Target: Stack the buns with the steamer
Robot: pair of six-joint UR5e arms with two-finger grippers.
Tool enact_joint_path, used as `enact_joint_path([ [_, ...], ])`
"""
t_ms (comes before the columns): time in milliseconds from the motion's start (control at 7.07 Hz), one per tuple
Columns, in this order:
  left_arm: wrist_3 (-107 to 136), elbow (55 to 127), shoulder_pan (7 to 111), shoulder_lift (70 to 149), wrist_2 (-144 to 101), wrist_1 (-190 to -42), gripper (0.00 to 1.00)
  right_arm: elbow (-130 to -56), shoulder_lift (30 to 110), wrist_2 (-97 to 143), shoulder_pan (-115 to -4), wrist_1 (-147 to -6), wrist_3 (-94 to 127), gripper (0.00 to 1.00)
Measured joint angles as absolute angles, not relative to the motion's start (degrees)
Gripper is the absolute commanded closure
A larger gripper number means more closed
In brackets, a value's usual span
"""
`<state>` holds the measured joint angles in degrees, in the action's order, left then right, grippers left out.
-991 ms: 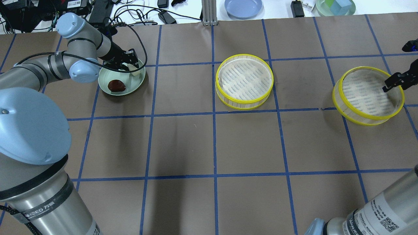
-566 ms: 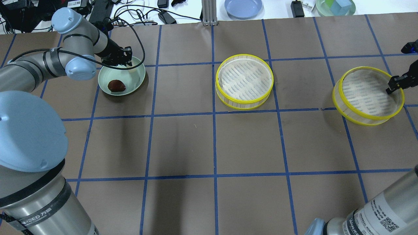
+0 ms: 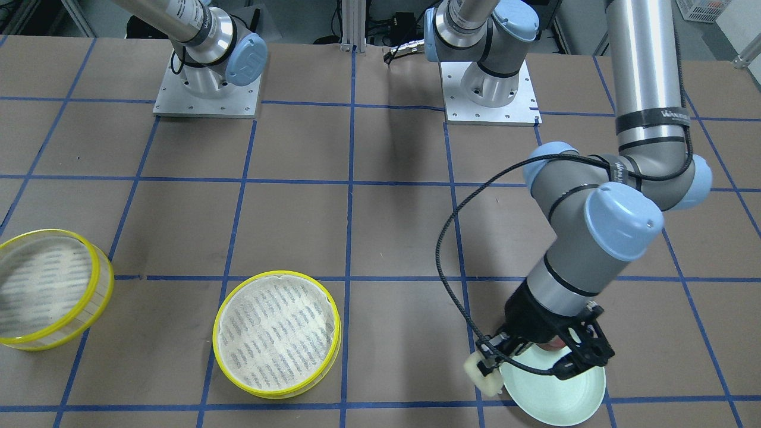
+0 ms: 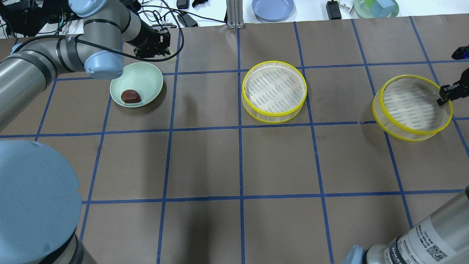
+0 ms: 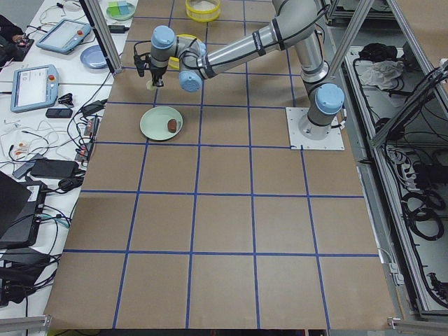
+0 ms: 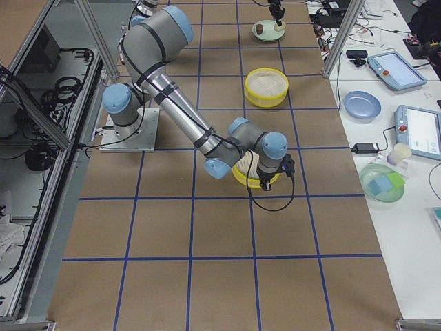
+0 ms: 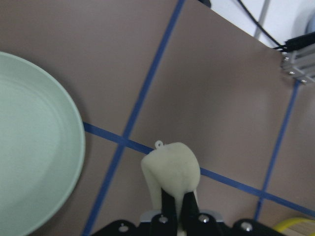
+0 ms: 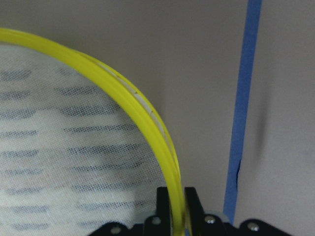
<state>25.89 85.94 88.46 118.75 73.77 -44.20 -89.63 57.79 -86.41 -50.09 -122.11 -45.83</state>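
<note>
Left wrist-mounted view: the left hand point(image 7: 172, 199) is clenched on the cream bun point(image 7: 172, 164), which hangs clear above the bare surface point(image 7: 221, 73), just past the plate point(image 7: 74, 128). A second ago this hand was down inside the plate at that bun; it has since risen and swung to the far side, so the first bun is picked. Overhead, the brown bun point(image 4: 131, 96) lies alone in the plate, well left of the middle tier point(image 4: 273, 113), whose mesh floor holds nothing. That tier looks like the likely drop point, a carry to the right across open surface. The right hand point(image 8: 176, 196) was spread over the right tier point(image 8: 142, 110) a second ago; its fingers now pinch the yellow rim, one inside and one outside. Overhead, that tier sits at the far right and looks slightly tipped, though whether it is off the surface I cannot tell. It seems readied for stacking once the buns are in. A label point(image 4: 417, 238) on the right arm appears to read "UNIVERSAL ROBOTS", beside a QR-like square.
</note>
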Motion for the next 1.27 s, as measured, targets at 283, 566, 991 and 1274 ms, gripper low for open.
enact_joint_path([
  [283, 33.7, 86.5, 93.8, 120.1, 66.7, -36.7, 1.00, -89.5, 58.2, -86.4, -50.1, -122.2, -45.5, 0.89],
  [566, 37.1, 86.6, 100.0, 123.0, 62.5, -32.7, 0.96, -89.5, 58.2, -86.4, -50.1, -122.2, -45.4, 0.95],
  [991, 39.8, 86.8, 105.4, 126.7, 61.9, -31.3, 0.14, -89.3, 58.4, -86.4, -50.1, -122.2, -45.5, 1.00],
  [1274, 40.1, 86.8, 105.8, 127.0, 62.3, -30.9, 0.00, -89.1, 59.7, -86.5, -50.1, -122.1, -44.9, 1.00],
])
